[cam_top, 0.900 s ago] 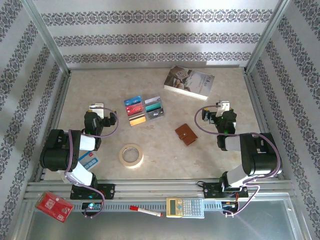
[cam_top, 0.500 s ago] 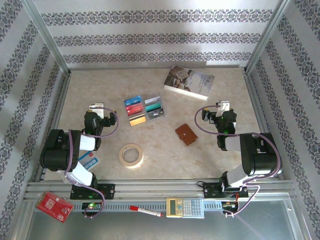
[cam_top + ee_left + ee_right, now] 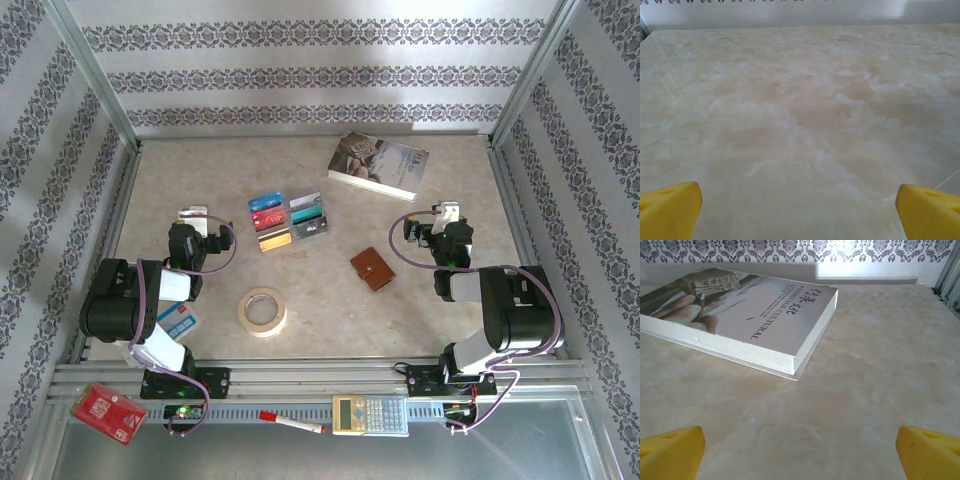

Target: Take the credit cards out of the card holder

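Credit cards, card holder: no change.

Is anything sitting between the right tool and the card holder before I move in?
Nothing visible. Bare table lies between the right tool and the closed card holder. The book sits farther back, and the tape roll lies off toward the left arm's side.

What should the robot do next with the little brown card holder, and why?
Probably reach for it with the right gripper, to open it and take out any cards inside. The credit cards lie side by side on the table, apart from the card holder, which lies folded shut. The left gripper and right gripper are open and hold nothing. Whether any card is inside is hidden.
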`<state>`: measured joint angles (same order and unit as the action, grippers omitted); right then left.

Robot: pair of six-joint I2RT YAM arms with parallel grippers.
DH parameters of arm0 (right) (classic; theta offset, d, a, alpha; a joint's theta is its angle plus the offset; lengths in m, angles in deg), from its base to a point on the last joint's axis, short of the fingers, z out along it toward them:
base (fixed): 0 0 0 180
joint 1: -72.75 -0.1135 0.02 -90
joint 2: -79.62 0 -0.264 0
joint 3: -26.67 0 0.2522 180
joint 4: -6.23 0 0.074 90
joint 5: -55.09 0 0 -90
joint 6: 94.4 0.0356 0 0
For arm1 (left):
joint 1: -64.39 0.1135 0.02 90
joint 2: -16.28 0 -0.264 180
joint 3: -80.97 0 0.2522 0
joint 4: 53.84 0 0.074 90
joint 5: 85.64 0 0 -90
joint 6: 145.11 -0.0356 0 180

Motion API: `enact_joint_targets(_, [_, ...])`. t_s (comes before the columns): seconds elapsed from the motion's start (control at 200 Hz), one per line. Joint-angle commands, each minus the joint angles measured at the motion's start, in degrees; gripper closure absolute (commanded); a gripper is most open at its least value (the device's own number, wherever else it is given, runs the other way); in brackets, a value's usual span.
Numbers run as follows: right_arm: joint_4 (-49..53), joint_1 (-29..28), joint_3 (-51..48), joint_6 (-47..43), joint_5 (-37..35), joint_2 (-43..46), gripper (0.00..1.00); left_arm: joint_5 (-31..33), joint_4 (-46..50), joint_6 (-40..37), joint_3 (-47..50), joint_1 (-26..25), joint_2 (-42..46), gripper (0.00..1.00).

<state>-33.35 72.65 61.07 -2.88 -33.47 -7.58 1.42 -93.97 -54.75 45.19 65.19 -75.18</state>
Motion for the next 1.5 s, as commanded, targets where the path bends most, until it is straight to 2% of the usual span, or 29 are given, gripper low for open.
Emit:
enact_joint_targets(0.0, [-0.4,0.5,1.2,0.6,0.9,-0.4,0.02,0.1,0.4,-0.4,-0.6,-0.1,0.2,0.00])
enact_joint_targets(0.315, [-0.5,0.5,1.1,0.5,0.9,-0.3,0.02,1.1,-0.1,-0.3,-0.3,-0.1,0.3,0.00])
enact_joint_targets(0.405, [-0.6,0.3,1.0,0.6,0.4,0.1,0.02,5.1,-4.7,1.4,2.0,-0.1,0.3,0.00])
enact_joint_targets(0.48, [1.2,0.3,1.0,0.3,1.2,2.5,0.02,5.6,-9.8,1.5,5.3,0.0,1.7,0.00])
enact_joint_targets(0.545, [5.0,0.3,1.6,0.4,0.8,5.6,0.02,6.8,-9.7,1.8,7.2,-0.1,5.4,0.00])
enact_joint_targets(0.595, [8.3,0.3,2.1,0.6,0.1,8.5,0.02,8.8,-6.2,2.6,7.1,-0.1,9.8,0.00])
enact_joint_targets(0.684, [15.4,0.2,3.4,1.8,-1.4,14.0,0.02,10.0,6.6,3.5,4.0,-0.1,17.7,0.00])
enact_joint_targets(0.749, [19.5,0.1,4.3,4.7,-2.4,17.7,0.02,10.3,15.3,7.1,1.3,-0.1,22.9,0.00])
enact_joint_targets(0.814, [25.5,0.0,5.7,7.7,-2.3,21.6,0.02,9.0,23.7,11.6,-1.5,-0.1,27.4,0.00])
enact_joint_targets(0.939, [44.0,-0.3,12.7,16.5,-1.3,26.1,0.02,5.7,41.3,21.9,-7.4,-0.1,33.6,0.00])
enact_joint_targets(1.094, [66.7,-0.2,22.2,28.1,2.3,25.2,0.02,-2.6,53.1,31.6,-10.9,-0.1,38.2,0.00])
enact_joint_targets(1.159, [66.9,-0.3,21.3,30.8,7.2,24.7,0.02,-9.2,52.1,33.8,-10.0,-0.1,39.9,0.00])
enact_joint_targets(1.254, [59.5,-0.8,16.9,36.9,13.1,24.5,0.02,-16.6,51.6,35.7,-9.4,-0.1,40.9,0.00])
enact_joint_targets(1.334, [57.4,-2.1,15.9,40.6,14.1,23.5,0.02,-18.0,58.5,36.9,-12.5,-0.2,40.9,0.01])
enact_joint_targets(1.494, [62.4,-8.5,18.3,39.2,6.8,20.0,0.02,-18.8,70.0,37.1,-18.4,-0.3,39.2,0.01])
